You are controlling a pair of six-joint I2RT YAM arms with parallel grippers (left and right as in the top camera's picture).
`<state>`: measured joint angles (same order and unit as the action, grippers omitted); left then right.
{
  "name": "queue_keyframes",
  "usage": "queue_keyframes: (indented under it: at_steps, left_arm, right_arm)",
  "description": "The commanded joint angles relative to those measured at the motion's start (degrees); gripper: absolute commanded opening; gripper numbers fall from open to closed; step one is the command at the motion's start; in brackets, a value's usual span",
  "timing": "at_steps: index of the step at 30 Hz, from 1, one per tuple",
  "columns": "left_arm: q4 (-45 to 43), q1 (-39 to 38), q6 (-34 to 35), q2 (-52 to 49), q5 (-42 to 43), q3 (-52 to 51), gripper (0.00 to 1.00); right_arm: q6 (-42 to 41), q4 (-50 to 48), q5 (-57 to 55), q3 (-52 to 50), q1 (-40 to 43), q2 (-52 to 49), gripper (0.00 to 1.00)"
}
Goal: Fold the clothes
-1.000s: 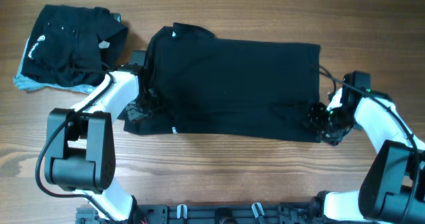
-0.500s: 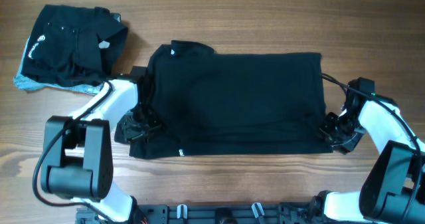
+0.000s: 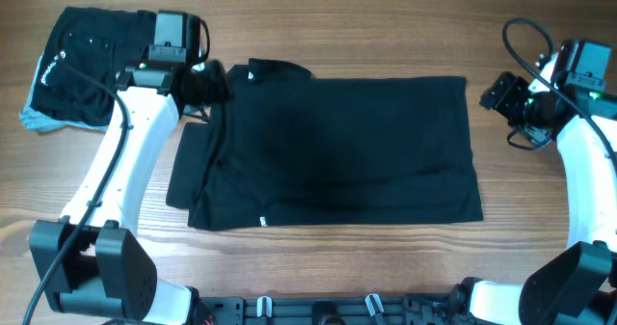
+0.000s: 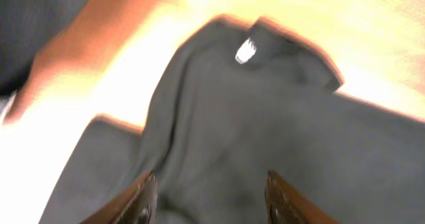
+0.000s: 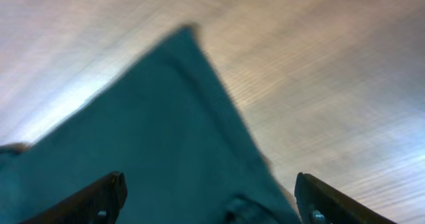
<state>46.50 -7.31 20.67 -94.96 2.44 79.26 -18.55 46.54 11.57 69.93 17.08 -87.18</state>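
Note:
A black shirt (image 3: 337, 147) lies flat in the middle of the table, folded into a wide rectangle, with a sleeve (image 3: 185, 171) sticking out at its left. My left gripper (image 3: 214, 84) hovers over its far left corner by the collar, open and holding nothing. In the left wrist view the gripper (image 4: 212, 201) has its fingers (image 4: 143, 201) spread above the shirt (image 4: 265, 137), with the white neck label (image 4: 246, 50) ahead. My right gripper (image 3: 494, 95) hangs open just right of the far right corner. The right wrist view shows the gripper (image 5: 212, 201) above that corner (image 5: 179, 117).
A folded dark garment (image 3: 96, 69) with a pale lining at its edge lies at the far left corner of the wooden table (image 3: 337, 26). A rail of fixtures (image 3: 318, 311) runs along the near edge. Cables trail from the right arm (image 3: 588, 171).
Both grippers let go of the shirt's near edge, opened and swung up to its far corners. The shirt's near edge now lies lower and flat.

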Motion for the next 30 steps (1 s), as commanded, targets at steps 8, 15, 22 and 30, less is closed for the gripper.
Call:
queue_keyframes:
  at_steps: [8,15,22,30]
  left_arm:
    - [-30.4,0.3,-13.5,-22.0,13.6,0.6,0.64]
    - [-37.6,-0.3,-12.5,-27.1,13.6,0.6,0.62]
    - [-41.1,-0.9,-12.5,-27.9,13.6,0.6,0.18]
    - [-39.4,-0.9,-11.4,-28.1,11.9,0.6,0.49]
  right_arm:
    - [3.0,-3.0,6.9,0.9,0.0,-0.2,0.84]
    - [2.9,-4.4,6.9,0.9,0.0,-3.9,0.84]
    - [1.9,-10.7,6.9,0.8,-1.1,-8.9,0.81]
    - [1.9,-17.2,6.9,0.8,-1.9,-10.9,0.81]
